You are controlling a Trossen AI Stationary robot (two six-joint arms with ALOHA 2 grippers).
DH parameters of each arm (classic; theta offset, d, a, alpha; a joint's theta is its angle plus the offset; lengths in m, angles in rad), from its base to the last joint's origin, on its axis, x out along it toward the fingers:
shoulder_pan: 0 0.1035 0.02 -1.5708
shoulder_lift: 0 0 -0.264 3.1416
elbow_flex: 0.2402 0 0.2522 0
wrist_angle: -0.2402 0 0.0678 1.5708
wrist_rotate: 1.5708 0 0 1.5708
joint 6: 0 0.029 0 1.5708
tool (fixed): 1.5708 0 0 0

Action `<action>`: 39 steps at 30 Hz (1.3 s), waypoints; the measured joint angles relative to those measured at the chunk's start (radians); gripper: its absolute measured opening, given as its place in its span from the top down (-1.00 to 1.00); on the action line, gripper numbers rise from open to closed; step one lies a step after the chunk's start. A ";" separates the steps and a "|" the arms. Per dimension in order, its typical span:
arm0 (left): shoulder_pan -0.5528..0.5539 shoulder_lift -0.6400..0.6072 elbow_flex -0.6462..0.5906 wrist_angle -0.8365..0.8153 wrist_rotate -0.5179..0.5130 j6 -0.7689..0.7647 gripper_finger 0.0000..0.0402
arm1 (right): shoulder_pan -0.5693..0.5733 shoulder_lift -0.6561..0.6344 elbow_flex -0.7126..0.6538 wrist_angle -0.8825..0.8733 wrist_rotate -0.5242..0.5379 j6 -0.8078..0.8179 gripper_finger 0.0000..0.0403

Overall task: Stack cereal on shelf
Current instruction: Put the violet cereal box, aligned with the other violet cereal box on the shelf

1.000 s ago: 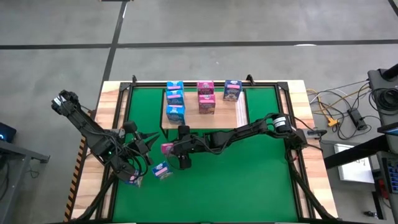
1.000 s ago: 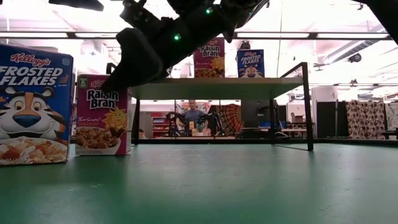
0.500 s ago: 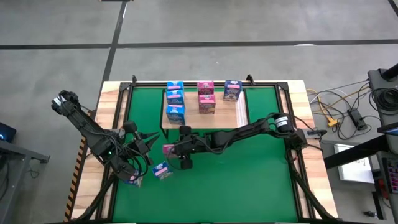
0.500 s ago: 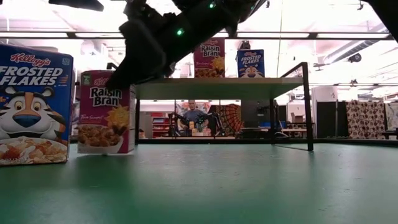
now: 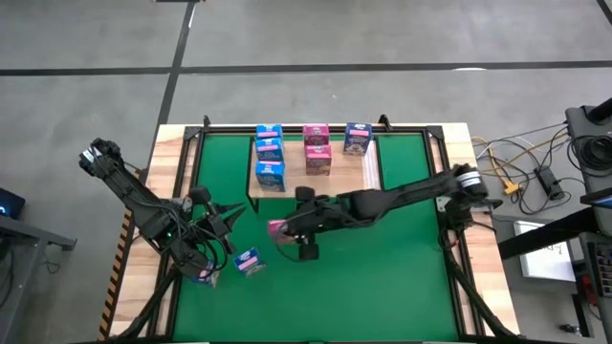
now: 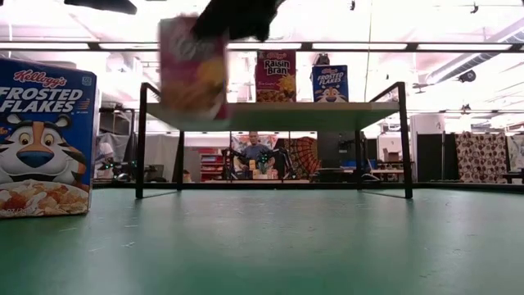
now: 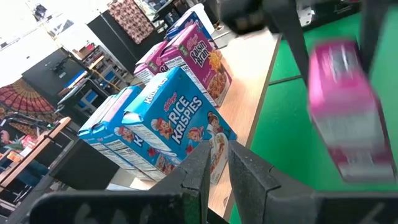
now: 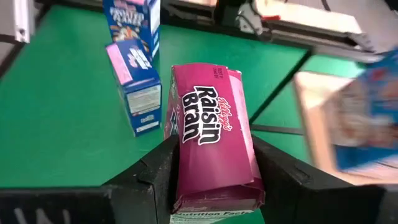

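Pink cereal box [image 8: 211, 140] between right hand [image 8: 214, 171] fingers

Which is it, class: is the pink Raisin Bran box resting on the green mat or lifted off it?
Lifted. The right claw grips the pink Raisin Bran box, which hangs above the green mat.
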 joint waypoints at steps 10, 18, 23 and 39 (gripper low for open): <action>0.000 0.000 0.000 0.006 0.000 0.000 0.80 | -0.015 -0.236 -0.009 -0.223 0.093 0.017 0.19; 0.000 0.000 0.000 0.007 0.000 0.000 0.80 | -0.081 -0.293 -0.037 -0.293 0.123 -0.001 0.20; 0.000 0.000 0.000 0.007 0.000 0.000 0.80 | -0.130 -0.295 -0.076 -0.285 0.121 -0.015 0.18; 0.000 0.000 0.000 0.007 0.000 0.004 0.80 | -0.196 -0.295 -0.109 -0.240 0.087 -0.015 0.17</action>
